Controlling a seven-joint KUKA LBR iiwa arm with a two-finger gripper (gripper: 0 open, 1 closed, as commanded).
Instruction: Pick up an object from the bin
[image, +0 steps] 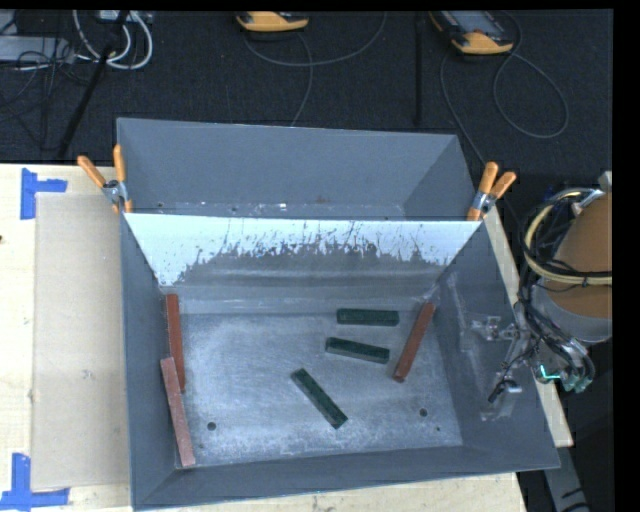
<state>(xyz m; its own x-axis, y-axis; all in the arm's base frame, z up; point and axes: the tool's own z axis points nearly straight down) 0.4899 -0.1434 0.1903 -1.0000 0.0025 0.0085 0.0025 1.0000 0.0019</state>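
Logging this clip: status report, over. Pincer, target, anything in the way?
Pincer over bin right slope, clear of all pieces. Nearest: brown bar leaning right of centre; green bar beyond it. Nothing in the way.

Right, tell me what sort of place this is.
Likely a robotics lab's grasping test cell: a grey metal bin holding a few green bars and brown bars, a cabled robot arm at its right side, and loose cables across the dark floor behind.
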